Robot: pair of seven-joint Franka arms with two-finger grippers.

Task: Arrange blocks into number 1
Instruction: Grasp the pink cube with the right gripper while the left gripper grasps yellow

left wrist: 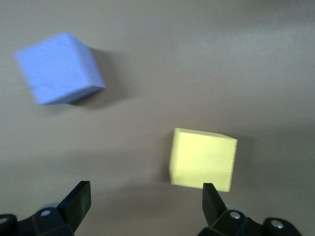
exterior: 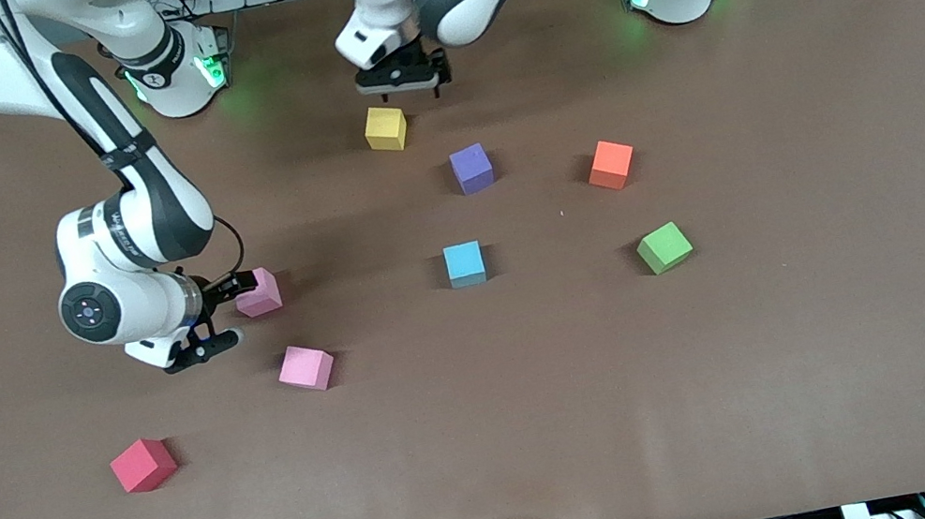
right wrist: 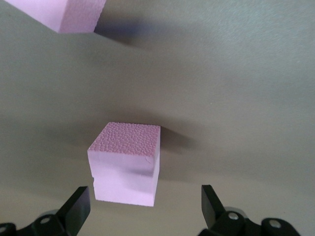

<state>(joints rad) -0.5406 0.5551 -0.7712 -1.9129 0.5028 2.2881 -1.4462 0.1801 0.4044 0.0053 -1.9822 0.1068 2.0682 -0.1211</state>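
Both hands spread wide, each poised at a foam cube; no digit formed yet

Left hand (exterior: pixel 404 82) hovers empty high above the small matte yellow foam cube (exterior: pixel 385 128); purple (exterior: pixel 471 168) and light blue (exterior: pixel 464 264) cubes lie nearer the camera on the brown surface (exterior: pixel 818 330). Right hand (exterior: pixel 217 314) is still well above the table, near one pink foam cube (exterior: pixel 258 293), second pink cube (exterior: pixel 305 367) near. Judgement: centre each cube between the fingers, square to its faces, before closing
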